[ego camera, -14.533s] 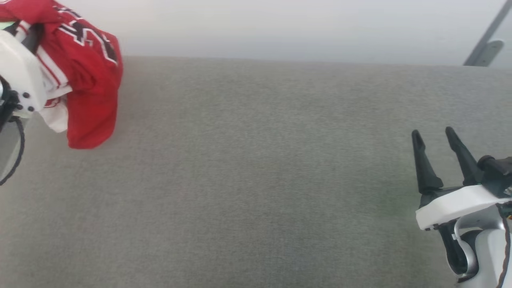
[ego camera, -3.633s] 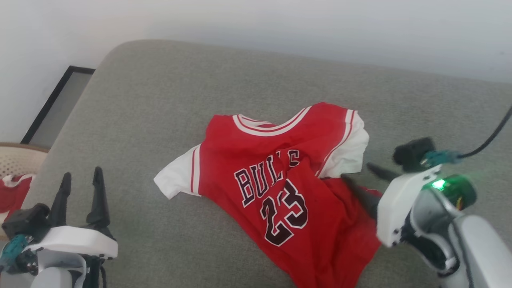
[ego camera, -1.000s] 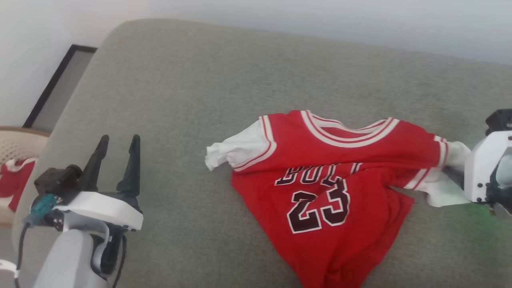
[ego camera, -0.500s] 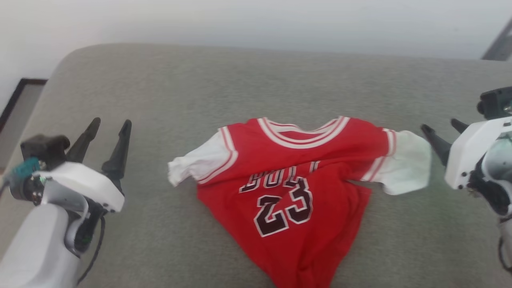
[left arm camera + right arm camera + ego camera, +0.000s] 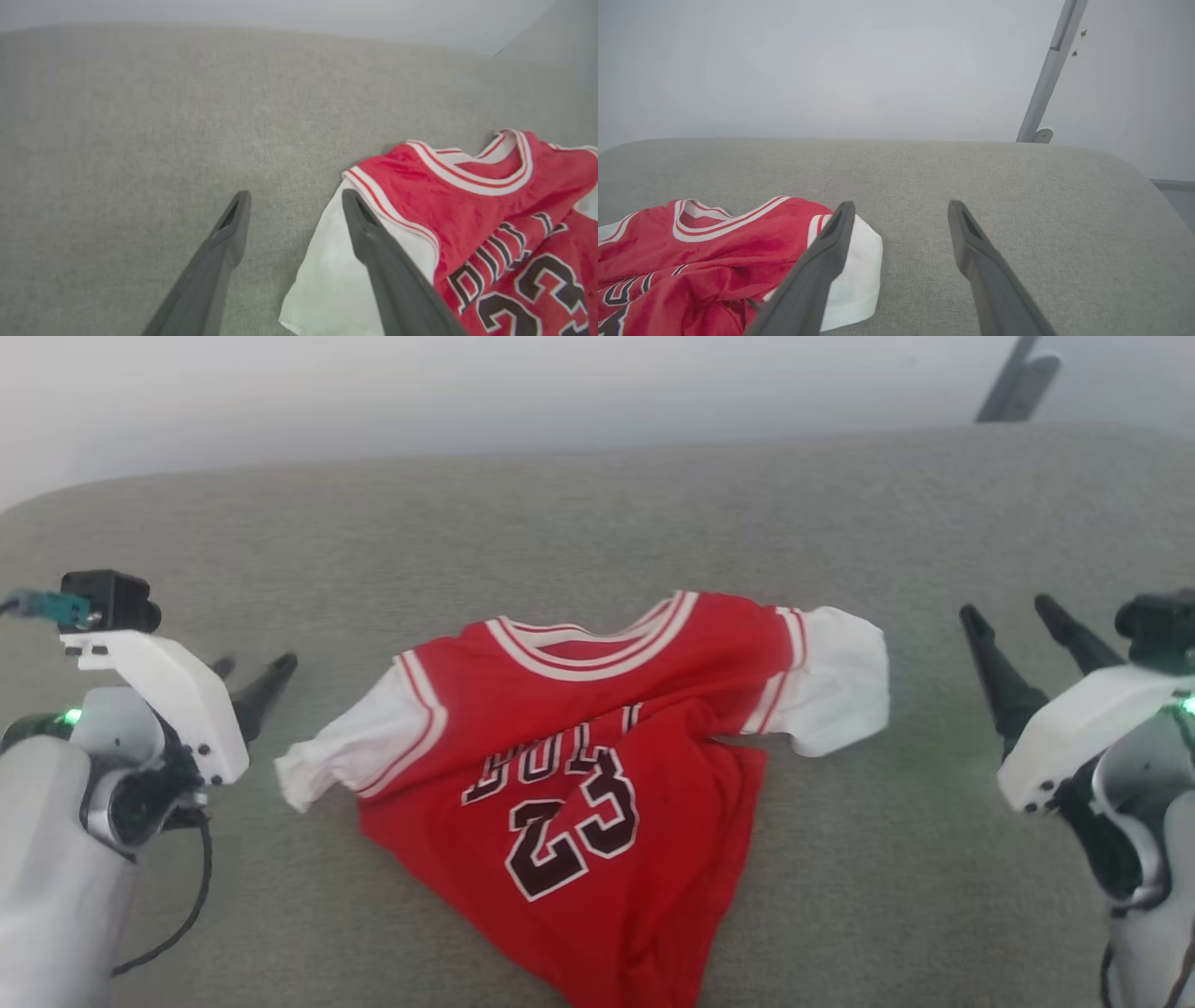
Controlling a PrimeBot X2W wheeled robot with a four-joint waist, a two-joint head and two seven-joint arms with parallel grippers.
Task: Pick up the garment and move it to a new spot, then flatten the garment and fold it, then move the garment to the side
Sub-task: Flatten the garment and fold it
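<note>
The shirt point(image 5: 579, 775) lies front up in the middle of the grey cushion point(image 5: 915, 896). Its lower half is rumpled, and its white sleeves point(image 5: 836, 681) reach out to either side. The left gripper point(image 5: 252, 666) hovers just beside one sleeve, fingers spread wide, holding nothing. The right gripper point(image 5: 1005, 608) stands near the other sleeve, equally spread and empty.

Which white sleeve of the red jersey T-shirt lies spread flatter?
The white sleeve on the robot's right, broad and smooth; the white sleeve on the robot's left is bunched and narrow.
</note>
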